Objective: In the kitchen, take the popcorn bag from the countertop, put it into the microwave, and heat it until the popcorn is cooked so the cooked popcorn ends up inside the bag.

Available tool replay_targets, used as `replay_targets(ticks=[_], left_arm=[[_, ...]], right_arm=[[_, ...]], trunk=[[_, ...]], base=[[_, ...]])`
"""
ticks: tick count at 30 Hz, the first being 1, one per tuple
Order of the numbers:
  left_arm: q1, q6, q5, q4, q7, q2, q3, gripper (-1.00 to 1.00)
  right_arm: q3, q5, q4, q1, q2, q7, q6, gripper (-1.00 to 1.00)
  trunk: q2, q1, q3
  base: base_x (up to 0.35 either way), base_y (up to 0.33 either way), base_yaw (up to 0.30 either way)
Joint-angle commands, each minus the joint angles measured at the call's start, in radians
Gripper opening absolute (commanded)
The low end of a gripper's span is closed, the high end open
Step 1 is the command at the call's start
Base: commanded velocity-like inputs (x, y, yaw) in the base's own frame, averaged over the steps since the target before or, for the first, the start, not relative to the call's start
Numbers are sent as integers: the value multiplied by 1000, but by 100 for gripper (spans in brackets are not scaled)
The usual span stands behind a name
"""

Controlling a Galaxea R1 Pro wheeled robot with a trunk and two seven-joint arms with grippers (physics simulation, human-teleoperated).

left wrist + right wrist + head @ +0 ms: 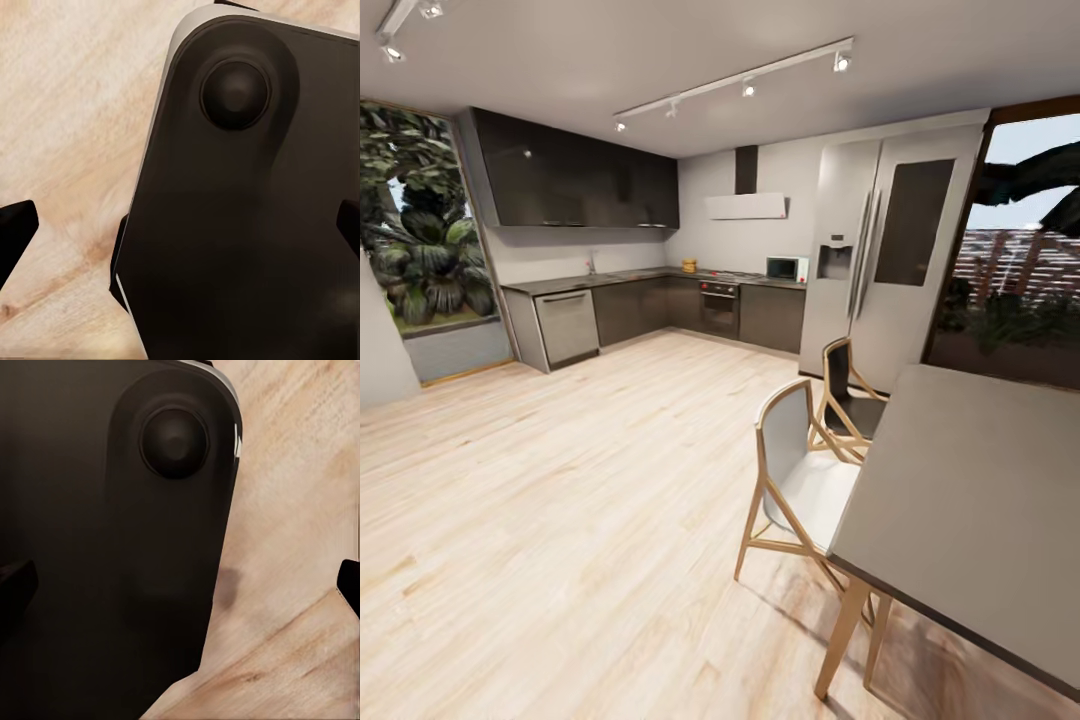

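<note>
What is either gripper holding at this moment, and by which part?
Nothing. In both wrist views the fingertips stand wide apart with only the robot's base and wood floor between them. The popcorn bag sits far off on the countertop, left of the microwave.

Pale matt wood floor point(560, 500), glossy dark cabinets point(575, 180), steel-like countertop point(590, 282).

A large matte black body panel point(247, 225) with rounded corners and a thin pale grey rim takes up the right of the left wrist frame, a round black knob point(234, 94) raised near its top. The left tool's fingertips point(15, 229) are plain black wedges at the frame edges.

In the right wrist frame, the same black panel point(112, 555) sits left, with its round knob point(175, 441) at upper centre.
</note>
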Motion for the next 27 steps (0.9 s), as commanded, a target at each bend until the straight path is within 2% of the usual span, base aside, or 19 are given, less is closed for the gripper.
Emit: replay_targets(ticks=[1, 27], left_arm=[[0, -2, 4, -1, 3, 0, 1, 100], [0, -1, 5, -1, 3, 1, 1, 100]], right_arm=[[4, 10, 0, 0, 0, -6, -1, 100], [5, 14, 0, 0, 0, -4, -1, 100]], trunk=[[0, 0, -1], [0, 0, -1]], base=[[0, 0, 300], [0, 0, 300]])
